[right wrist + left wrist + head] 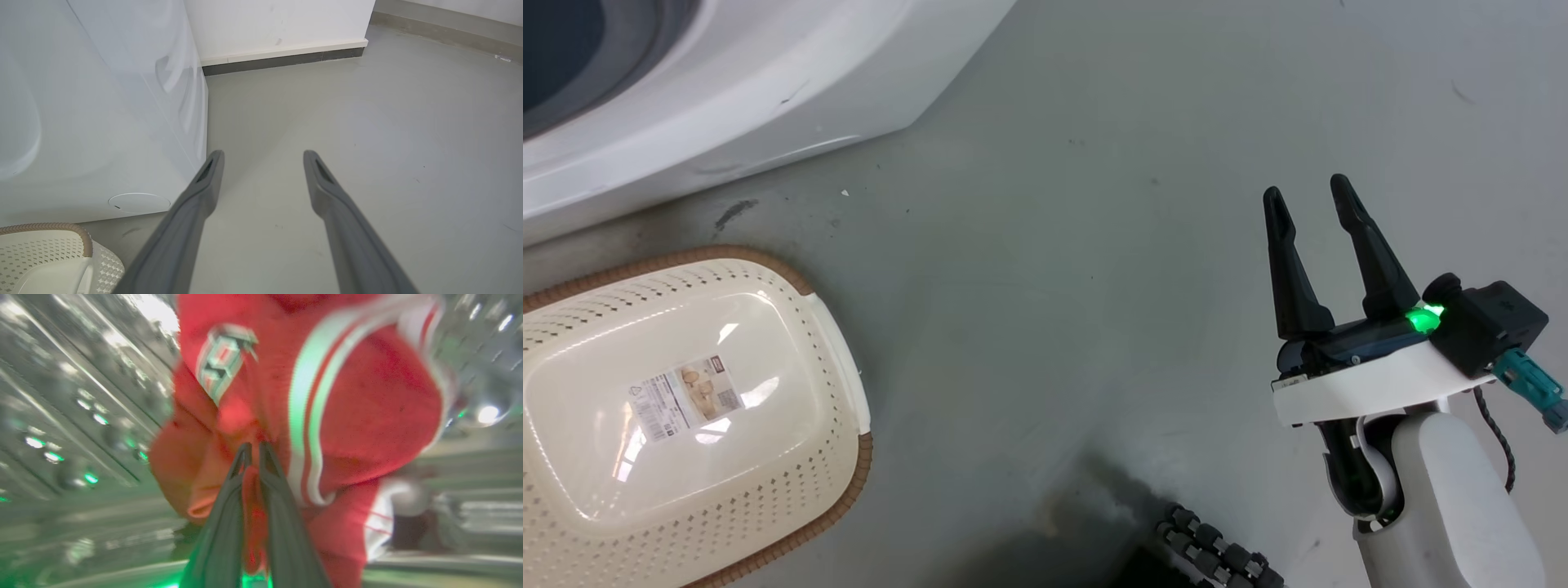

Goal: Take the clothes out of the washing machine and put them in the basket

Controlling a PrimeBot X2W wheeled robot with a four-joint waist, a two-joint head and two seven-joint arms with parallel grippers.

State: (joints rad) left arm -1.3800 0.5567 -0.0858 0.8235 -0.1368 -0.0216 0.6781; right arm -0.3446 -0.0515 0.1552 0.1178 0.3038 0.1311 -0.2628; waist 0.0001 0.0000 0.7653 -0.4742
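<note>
The washing machine (768, 98) fills the upper left corner of the head view, its white front curving down to the grey floor (1054, 286). Just below it, on the floor near the machine's foot, sits the basket (605, 302), cream with a brown rim, and the label (684, 398) on its bottom is plain to see.

The left wrist view is blurred. The shiny perforated drum (81, 396) runs down its left side, and the left pincer (253, 447) is clenched on a fold of the clothes (367, 408), red cloth crossed by white striped bands, which bulges up and to the right of the fingers inside the drum. Whether the orange-red lump on the left is a second garment cannot be told.

Farther right in the head view, the right pincer (1308, 189) hangs released over bare floor, well apart from the basket, fingers spread and pointing away from the robot.
</note>
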